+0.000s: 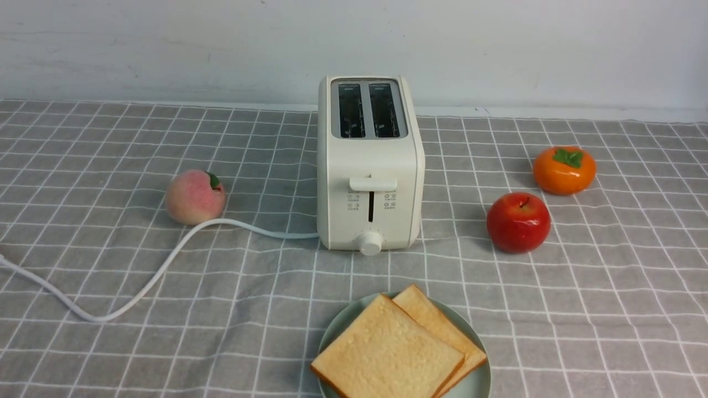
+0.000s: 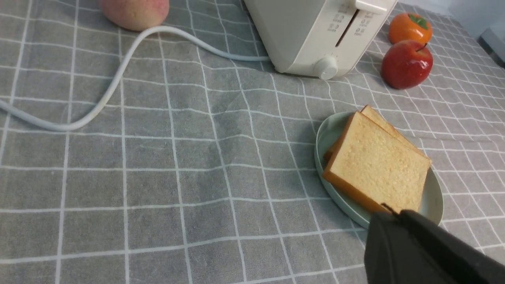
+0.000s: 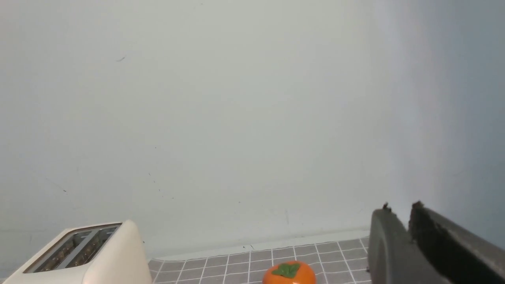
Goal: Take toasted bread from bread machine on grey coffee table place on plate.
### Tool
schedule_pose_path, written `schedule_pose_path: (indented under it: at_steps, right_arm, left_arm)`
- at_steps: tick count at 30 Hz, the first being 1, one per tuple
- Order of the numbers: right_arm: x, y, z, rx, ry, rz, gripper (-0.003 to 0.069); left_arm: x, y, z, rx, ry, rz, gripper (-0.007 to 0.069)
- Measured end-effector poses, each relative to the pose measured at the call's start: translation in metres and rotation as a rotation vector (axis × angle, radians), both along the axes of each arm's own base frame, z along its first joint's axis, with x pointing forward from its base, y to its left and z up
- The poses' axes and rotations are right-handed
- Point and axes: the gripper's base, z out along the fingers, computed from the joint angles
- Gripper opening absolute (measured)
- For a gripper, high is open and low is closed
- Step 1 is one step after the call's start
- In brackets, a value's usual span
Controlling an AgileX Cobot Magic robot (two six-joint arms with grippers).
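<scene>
Left gripper (image 2: 398,215): dark grey, jaws shut with nothing between them; seen in the left wrist view, out of the front view.
Table (image 1: 166,354): flat, covered in grey cloth with a white grid check, a pale wall (image 1: 249,50) behind it.
Cord (image 1: 160,271): white, curving over the cloth from the left edge to the toaster's side, passing just in front of the peach.
Peach (image 1: 195,197): pink, round, with a small green leaf.
Toaster (image 1: 370,182): cream-white, rounded corners, two empty slots, front lever raised, round knob at the bottom; upright near the wall.
Plate (image 1: 479,381): round, pale mint-green, shallow rim, in front of the toaster and apart from it.
Toasted bread (image 1: 390,351): two square golden slices with orange-brown crusts, both on the plate, one partly overlapping the other; a corner reaches over the rim.
Apple (image 1: 518,223): glossy red, right of the toaster.
Persimmon (image 1: 564,171): orange with green leaves, just behind the apple and to its right.
Right gripper (image 3: 403,217): grey, jaws slightly parted, holding nothing; seen in the right wrist view.
</scene>
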Motion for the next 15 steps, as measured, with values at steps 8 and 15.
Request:
schedule_pose_path:
  at_steps: [8, 15]
  right_arm:
    - [0.0000, -0.0001, -0.0001, 0.000, 0.001, -0.001, 0.0089]
    - [0.0000, -0.0001, -0.0001, 0.000, 0.001, -0.001, 0.0097]
  left_arm:
    - [0.0001, 0.0000, 0.0002, -0.001, -0.002, 0.000, -0.0014]
    - [0.0002, 0.0003, 0.0002, 0.004, -0.005, 0.002, -0.0014]
